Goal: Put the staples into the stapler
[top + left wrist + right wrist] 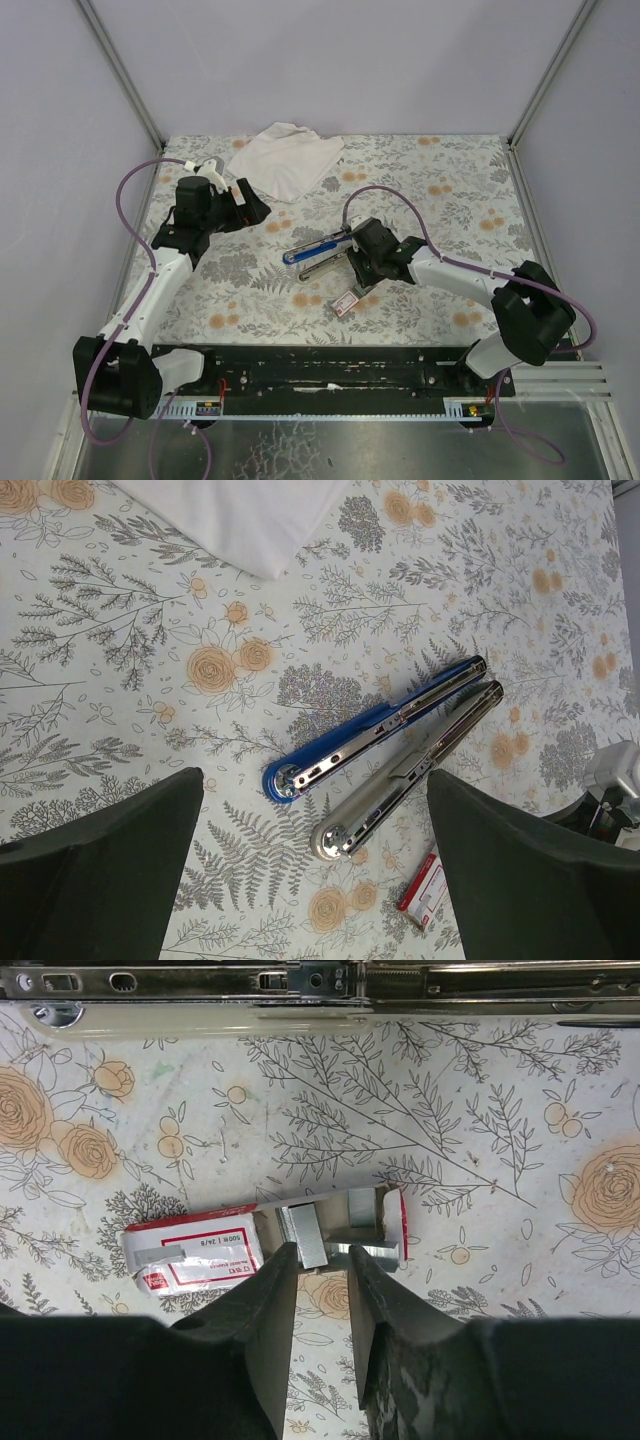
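Base rail [330, 362] nearest in top view; beyond it small red-white staples box [346, 303], then open stapler [318, 250], right gripper [354, 284] over box. L wrist view: left gripper [315, 780] spread wide above stapler. R wrist view: fingers [265, 1300] nearly together at one staple strip [303, 1235]; pinch can't tell.

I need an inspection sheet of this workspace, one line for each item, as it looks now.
Surface: floral tablecloth, lying flat.
Job's things: blue stapler and chrome stapler lie side by side; staple box is open, staples exposed.
Clutter: crumpled white cloth at the far side.
Hands: left hand wide open, holding nothing; right hand narrowly open at the staples.
Cables: a purple cable loops over each arm.
Surroundings: pale walls, metal frame post.
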Robot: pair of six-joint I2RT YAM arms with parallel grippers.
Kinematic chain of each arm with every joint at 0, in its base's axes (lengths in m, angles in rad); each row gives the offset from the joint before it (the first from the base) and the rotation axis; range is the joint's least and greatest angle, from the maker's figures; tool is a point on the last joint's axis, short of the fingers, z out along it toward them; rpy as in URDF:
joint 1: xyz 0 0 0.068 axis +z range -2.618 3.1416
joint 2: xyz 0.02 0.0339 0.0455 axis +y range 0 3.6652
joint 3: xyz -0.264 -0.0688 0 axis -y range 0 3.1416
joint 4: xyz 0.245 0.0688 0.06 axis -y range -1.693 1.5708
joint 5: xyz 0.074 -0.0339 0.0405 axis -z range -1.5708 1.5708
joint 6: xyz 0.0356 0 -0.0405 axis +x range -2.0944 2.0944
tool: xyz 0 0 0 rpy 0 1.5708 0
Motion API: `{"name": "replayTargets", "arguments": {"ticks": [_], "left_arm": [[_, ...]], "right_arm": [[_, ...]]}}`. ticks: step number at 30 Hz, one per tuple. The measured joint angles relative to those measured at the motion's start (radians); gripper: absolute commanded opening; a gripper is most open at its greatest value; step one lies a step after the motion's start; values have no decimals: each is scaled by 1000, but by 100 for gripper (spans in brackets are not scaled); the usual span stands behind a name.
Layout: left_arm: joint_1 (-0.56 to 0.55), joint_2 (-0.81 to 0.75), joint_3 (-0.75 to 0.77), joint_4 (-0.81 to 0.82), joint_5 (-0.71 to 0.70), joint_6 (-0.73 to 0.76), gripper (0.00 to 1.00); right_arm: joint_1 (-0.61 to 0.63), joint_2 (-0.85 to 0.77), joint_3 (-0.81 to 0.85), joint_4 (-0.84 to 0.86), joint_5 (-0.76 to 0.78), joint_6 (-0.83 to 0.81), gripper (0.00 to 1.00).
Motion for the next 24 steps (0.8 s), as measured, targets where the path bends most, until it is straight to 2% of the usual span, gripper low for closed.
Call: {"name": "replayTargets", "arguments": {"ticks": [24], "left_arm": [[0, 2, 0, 1, 2, 0, 93]], "right_arm": [[18, 98, 0, 33, -45, -18, 29]]}}
